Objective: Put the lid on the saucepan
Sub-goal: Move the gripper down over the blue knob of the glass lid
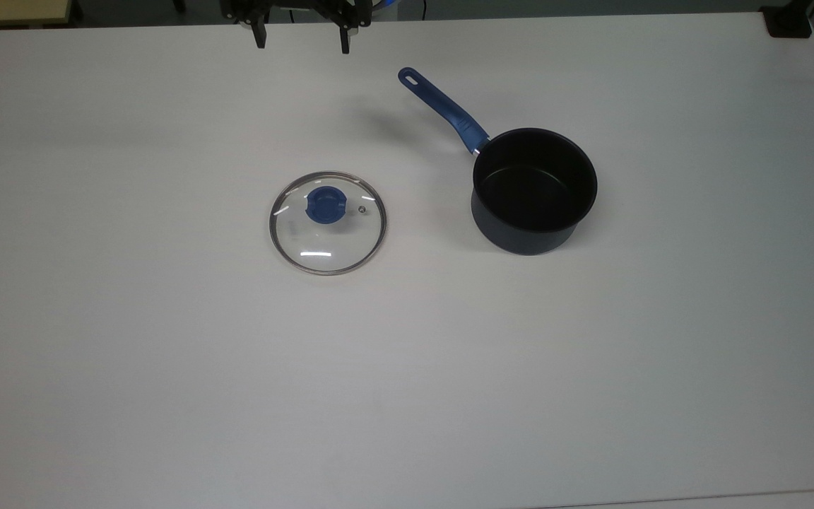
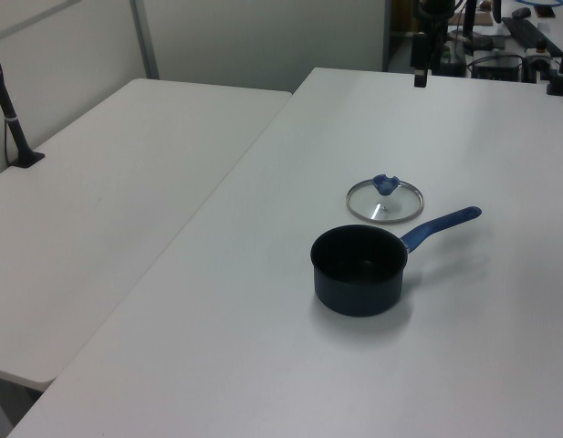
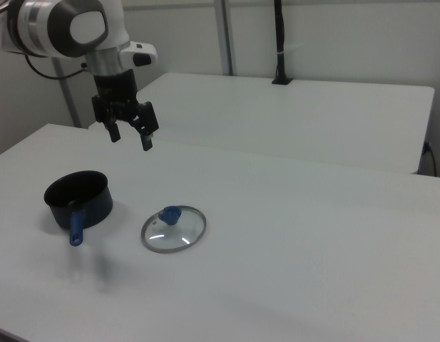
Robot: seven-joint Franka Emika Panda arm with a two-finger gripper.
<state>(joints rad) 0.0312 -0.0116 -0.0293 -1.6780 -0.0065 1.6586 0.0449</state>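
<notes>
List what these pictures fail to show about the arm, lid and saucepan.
- Arm: the top view's upper edge cuts off everything above the gripper.
- Lid: any lettering on the glass is too small to read.
- Saucepan: in the right view its handle points toward the camera, hiding the hole at its end.

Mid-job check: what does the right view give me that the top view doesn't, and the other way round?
Right view alone: the arm's wrist above the open pincer, hanging well above the table, and a second table behind. Top view alone: the lid's steam vent beside its knob, and the hole at the end of the saucepan's handle. Both: lid flat on the table, apart from the empty, upright saucepan.
</notes>
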